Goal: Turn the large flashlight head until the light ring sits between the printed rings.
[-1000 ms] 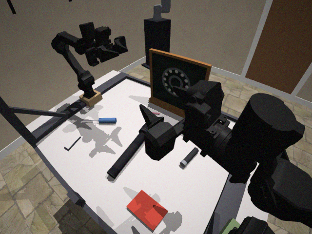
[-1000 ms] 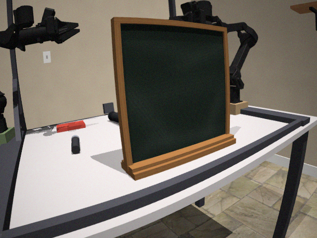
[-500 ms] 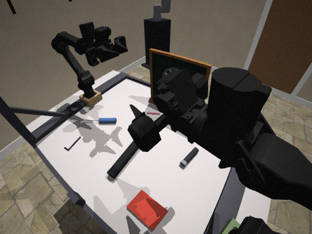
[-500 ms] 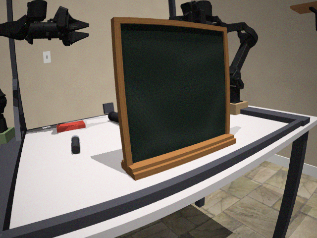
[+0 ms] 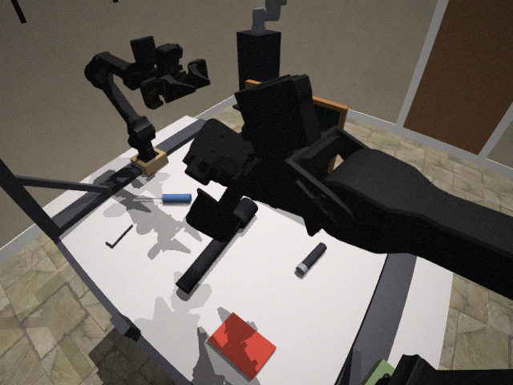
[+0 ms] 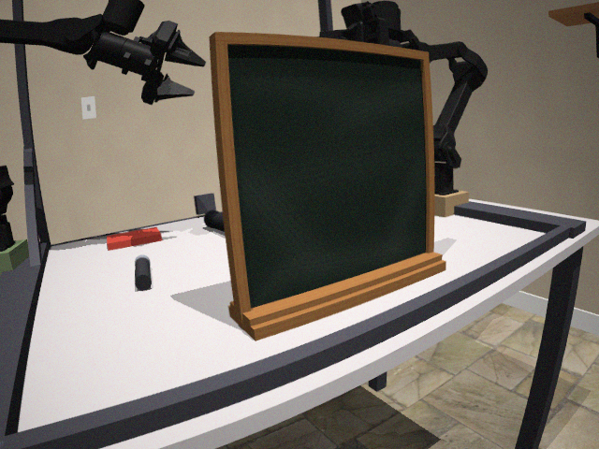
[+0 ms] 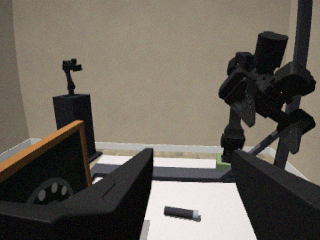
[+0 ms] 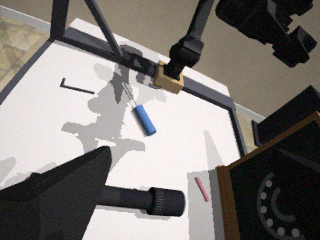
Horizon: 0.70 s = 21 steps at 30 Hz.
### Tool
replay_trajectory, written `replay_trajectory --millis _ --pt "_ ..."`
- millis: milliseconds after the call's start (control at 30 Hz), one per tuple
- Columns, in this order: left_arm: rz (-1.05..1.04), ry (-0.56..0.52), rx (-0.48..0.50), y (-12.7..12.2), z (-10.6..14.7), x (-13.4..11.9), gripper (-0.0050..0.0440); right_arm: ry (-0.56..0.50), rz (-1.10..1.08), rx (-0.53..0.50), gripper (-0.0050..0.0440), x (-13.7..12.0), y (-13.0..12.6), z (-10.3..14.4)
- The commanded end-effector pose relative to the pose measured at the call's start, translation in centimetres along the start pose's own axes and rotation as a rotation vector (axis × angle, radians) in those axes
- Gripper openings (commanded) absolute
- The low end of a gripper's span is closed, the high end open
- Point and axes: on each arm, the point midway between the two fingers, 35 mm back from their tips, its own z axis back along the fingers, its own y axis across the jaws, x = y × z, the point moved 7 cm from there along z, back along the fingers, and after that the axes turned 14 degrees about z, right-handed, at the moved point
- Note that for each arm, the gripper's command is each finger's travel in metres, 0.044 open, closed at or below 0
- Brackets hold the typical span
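1. The white bench (image 5: 323,310) (image 6: 96,328) (image 7: 200,195) (image 8: 30,105) carries the things, with dark rails along its edges.
2. The board (image 5: 330,103) (image 6: 328,168) (image 7: 55,155) (image 8: 260,165) stands upright, its dark panel enclosed by an orange-brown wooden frame. Pale dots (image 7: 54,189) (image 8: 266,223) follow a broad grey arc; in the right wrist view a smaller grey arc lies inside them.
3. The right gripper (image 5: 255,212) (image 6: 198,78) (image 7: 274,139) (image 8: 192,155) is wide open, holding nothing. One finger overlaps the large flashlight in the top view; I cannot tell whether they touch.
4. The left gripper (image 5: 202,85) (image 7: 192,156) is partly open and unloaded, raised above the bench.
5. The large flashlight (image 5: 211,257) (image 6: 213,221) (image 8: 145,197) lies on the bench, its ribbed head towards the board.
6. The red block (image 5: 242,346) (image 6: 134,238) lies near its tail end.
7. The blue-handled screwdriver (image 5: 176,197) (image 8: 145,120) lies on the left arm's side.
8. The small flashlight (image 5: 311,257) (image 6: 143,272) (image 7: 181,213) lies apart from the large one.
9. The hex key (image 5: 121,237) (image 8: 78,89) lies near the screwdriver's tip.
10. The pink stick (image 8: 202,190) lies just beside the board's foot.
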Motion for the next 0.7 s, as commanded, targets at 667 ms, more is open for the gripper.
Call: replay_trajectory --millis 667 --pt "-0.003 -0.016 0.000 -0.1 0.1 0.6 0.0210 0.293 0.663 0.408 0.0440 1.9 3.3 -10.1"
